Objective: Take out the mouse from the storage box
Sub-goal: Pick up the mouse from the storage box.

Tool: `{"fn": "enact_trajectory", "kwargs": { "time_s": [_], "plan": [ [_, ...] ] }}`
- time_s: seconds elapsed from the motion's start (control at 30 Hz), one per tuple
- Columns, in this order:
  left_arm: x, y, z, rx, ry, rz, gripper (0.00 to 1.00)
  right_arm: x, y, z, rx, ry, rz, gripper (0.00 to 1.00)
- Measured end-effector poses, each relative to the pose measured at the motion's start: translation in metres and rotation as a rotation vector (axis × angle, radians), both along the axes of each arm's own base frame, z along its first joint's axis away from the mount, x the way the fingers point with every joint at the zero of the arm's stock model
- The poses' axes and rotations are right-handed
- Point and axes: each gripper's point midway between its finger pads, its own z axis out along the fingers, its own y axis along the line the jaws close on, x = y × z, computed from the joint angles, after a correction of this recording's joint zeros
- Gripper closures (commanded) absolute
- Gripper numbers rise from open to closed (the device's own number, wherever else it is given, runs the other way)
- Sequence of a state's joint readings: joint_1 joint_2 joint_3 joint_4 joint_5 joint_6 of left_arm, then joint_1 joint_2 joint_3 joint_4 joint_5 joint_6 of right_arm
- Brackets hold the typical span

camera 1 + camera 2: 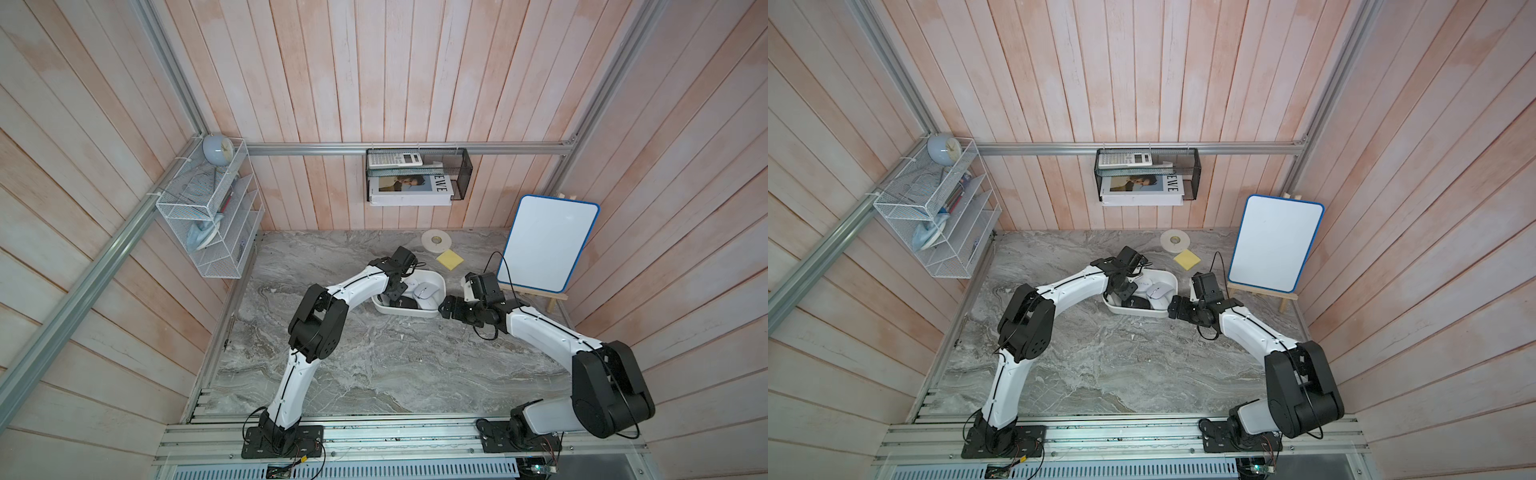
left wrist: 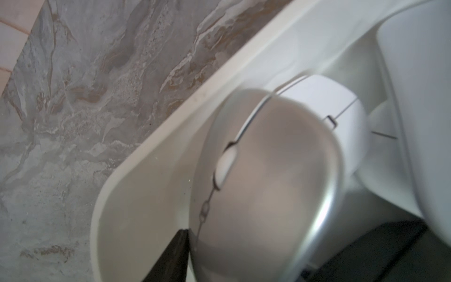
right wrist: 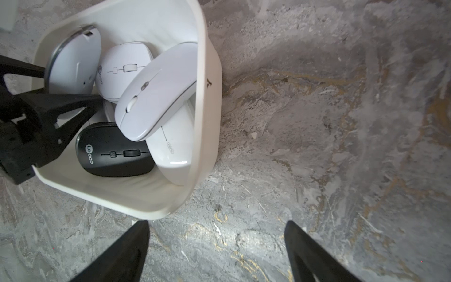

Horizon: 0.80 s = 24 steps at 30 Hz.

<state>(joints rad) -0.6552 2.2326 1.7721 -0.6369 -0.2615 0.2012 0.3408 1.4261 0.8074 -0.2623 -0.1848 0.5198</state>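
Storage box (image 1: 409, 312) sits on the marble tabletop (image 1: 374, 365), just below centre in both top views (image 1: 1142, 312), between the two arm tips. It holds several piled mice.

Left gripper (image 3: 73, 84) is inside the box, at the left of the right wrist frame. Its fingers (image 3: 80, 99) stand part-way closed and bracket the silver-rimmed mouse (image 3: 73, 63), one on each side, both against it. In the left wrist view one fingertip (image 2: 175, 254) touches that mouse's edge at lower centre. The opposite finger cannot be made out there.

Orientation of the silver-rimmed mouse: it is tipped up on its side against the box wall at the upper left of the right wrist frame. Its long axis is near vertical in that frame, the upper end leaning right. In the left wrist view its centre seam and scroll wheel (image 2: 227, 166) run from lower centre toward upper right. The button end points to the upper right, next to a white mouse (image 2: 336, 109).

Other contents: a flat white mouse (image 3: 156, 90) lies diagonally on top, and a black mouse (image 3: 114, 151) lies flat beneath it.

Right gripper (image 3: 216, 223) has its fingers spread wide with nothing between them. It is over bare tabletop, just beside the box's corner.
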Motion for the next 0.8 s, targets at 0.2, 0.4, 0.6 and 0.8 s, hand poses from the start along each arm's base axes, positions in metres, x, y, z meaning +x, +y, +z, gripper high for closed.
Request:
{"fn": "enact_trajectory", "kwargs": {
  "time_s": [0.2,0.4,0.6,0.8],
  "plan": [
    [-0.001,0.004,0.001,0.016,-0.066,0.024,0.71,-0.002,-0.001,-0.005,-0.003,0.014,0.000,0.10],
    [-0.008,0.004,0.008,0.022,-0.105,0.032,0.80,-0.002,0.001,-0.008,0.001,0.023,0.002,0.10],
    [-0.007,0.003,0.031,-0.012,-0.161,0.050,0.81,-0.003,0.002,-0.008,0.007,0.024,0.006,0.10],
    [-0.009,0.014,0.067,-0.038,-0.222,0.089,0.82,-0.003,0.002,-0.008,0.007,0.024,0.007,0.10]
  ]
}}
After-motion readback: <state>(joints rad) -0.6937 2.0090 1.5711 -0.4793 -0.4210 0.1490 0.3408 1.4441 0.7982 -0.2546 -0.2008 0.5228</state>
